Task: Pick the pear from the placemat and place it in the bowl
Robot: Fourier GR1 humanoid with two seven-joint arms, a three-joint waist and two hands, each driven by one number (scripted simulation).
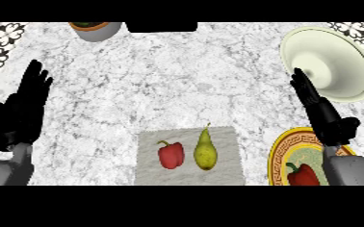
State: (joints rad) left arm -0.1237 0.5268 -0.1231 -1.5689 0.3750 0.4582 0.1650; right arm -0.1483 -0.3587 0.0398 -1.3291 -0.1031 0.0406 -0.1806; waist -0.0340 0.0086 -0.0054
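Finds the pear (205,150) lying on the placemat (227,169), in its right half, just beside a red pepper (171,155) on the mat's left half, close but seemingly not touching. Sets the pear's long axis front to back across the mat: stem toward the far edge, fat end toward the near edge. Holds nothing in either hand yet. Shows the right hand (321,110) off the mat's right side and somewhat farther back, fingers straight, together and pointing away, partly overlapping a patterned plate (279,151) that carries a second red pepper (302,174). Shows the left hand (27,103) well off the mat's left side, fingers likewise straight and relaxed, clamped on nothing. Puts the bowl (313,43) well beyond the mat's far right corner, just past the right hand's fingertips. Favours the right hand, as a judgement — nearer the pear's side of the mat, no pepper in between, and on the bowl's side. Calls for a reach left and toward the mat's near edge, with fingers closing across the pear's narrow width — not along its length
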